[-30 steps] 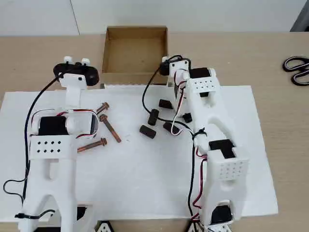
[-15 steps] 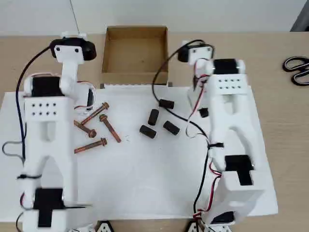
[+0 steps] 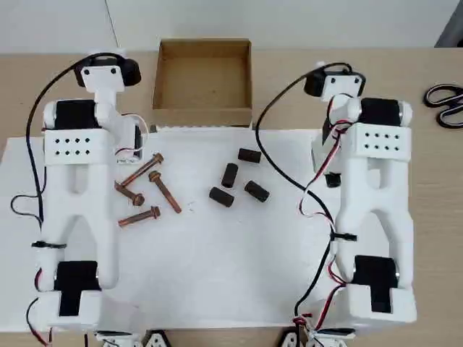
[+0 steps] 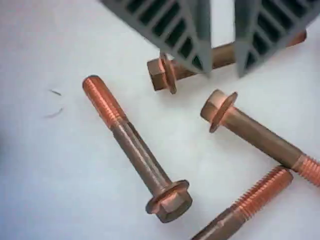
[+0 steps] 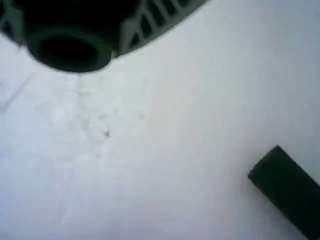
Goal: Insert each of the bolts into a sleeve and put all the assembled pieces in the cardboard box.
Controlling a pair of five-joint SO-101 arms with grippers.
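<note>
L claw [image 4: 222, 71]: partly open, nothing held, just above the bolts [image 3: 165, 192], four loose on white sheet [image 3: 217, 275]. R claw [image 3: 331, 173]: over sheet's right part, grip state cannot tell. Four sleeves [image 3: 229, 173] loose betw. the arms, mid-sheet. Cardboard box [image 3: 202, 76] just beyond sheet's far edge.

4 copper bolts [image 3: 166, 192] lying flat, loose; 4 black sleeves [image 3: 230, 174] clustered nearby; cardboard box [image 3: 202, 116] open-topped.

High camera: fixed overhead, looking down at a slant across the table [image 3: 419, 65]. Left wrist camera faces down, close over the bolts [image 4: 140, 155], which the high view also covers. Right wrist camera sits closer still over the white sheet [image 5: 175, 125] and one sleeve [image 5: 287, 192].
</note>
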